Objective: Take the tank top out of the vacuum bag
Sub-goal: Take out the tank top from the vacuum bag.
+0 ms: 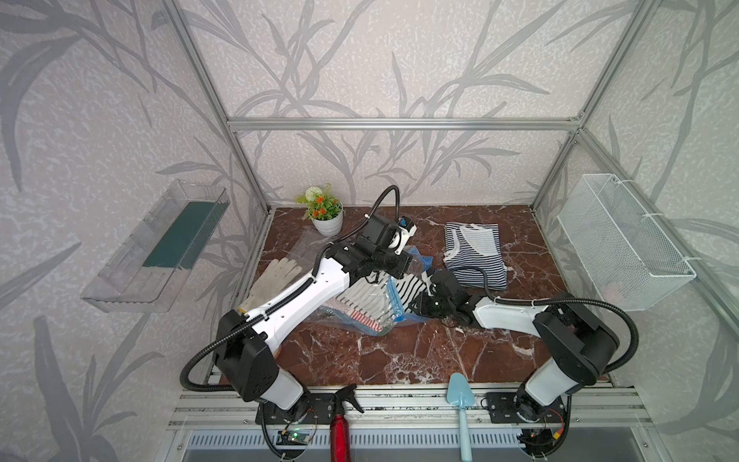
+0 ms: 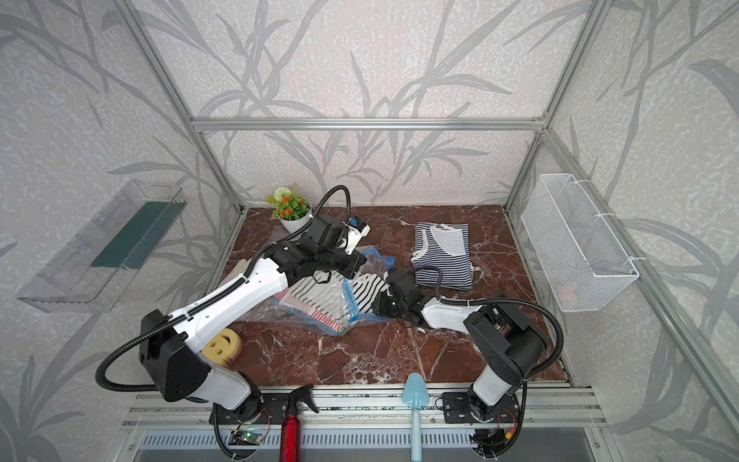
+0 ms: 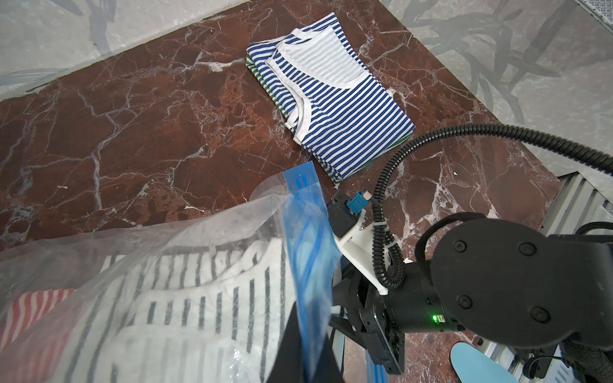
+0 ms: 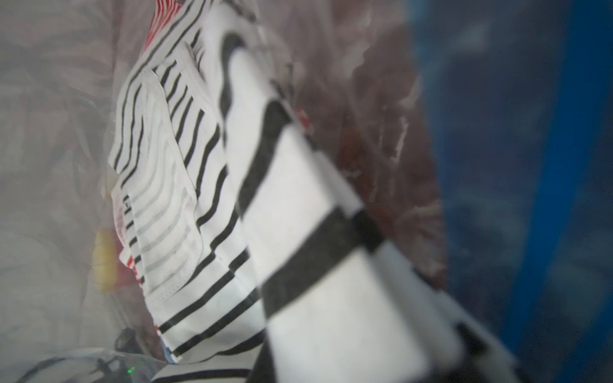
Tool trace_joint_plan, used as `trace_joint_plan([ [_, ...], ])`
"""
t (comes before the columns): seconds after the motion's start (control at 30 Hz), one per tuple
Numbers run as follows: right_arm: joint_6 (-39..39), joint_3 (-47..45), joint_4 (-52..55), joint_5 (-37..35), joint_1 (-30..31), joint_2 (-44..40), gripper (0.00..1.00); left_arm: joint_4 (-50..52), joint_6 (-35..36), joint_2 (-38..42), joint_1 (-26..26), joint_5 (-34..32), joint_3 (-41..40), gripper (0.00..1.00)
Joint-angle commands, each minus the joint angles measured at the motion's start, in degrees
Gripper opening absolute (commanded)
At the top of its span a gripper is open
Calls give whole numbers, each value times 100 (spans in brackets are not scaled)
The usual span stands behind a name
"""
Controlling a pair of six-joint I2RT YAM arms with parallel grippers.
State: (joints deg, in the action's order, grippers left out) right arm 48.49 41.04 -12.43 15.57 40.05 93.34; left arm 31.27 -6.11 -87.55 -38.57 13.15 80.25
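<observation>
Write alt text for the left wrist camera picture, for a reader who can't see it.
A clear vacuum bag, its blue zip strip raised up close, holds a black-striped tank top and a red-striped garment. Beyond it, a folded blue-striped top lies on the reddish marble table, and the black right arm reaches toward the bag's mouth.

Tips of right gripper (image 1: 420,305) hidden in vacuum bag (image 1: 352,320) mouth, both top views; black-striped tank top (image 4: 298,185) blurred against right wrist lens; spray bottle (image 1: 340,434) cut by near edge
</observation>
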Motion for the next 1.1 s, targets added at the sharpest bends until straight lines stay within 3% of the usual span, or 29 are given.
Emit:
trace_joint_plan([
  [0.0, -98, 51, -182, 50, -6, -321, 1, -28, 29, -48, 5, 68, 141, 0],
  [0.73, 60, 483, 1680, -107, -85, -2158, 0, -15, 49, 11, 9, -101, 137, 0],
  [1.07, 78, 708, 2332, 157, -291, -2927, 0, -15, 32, 27, 2, -99, 136, 0],
])
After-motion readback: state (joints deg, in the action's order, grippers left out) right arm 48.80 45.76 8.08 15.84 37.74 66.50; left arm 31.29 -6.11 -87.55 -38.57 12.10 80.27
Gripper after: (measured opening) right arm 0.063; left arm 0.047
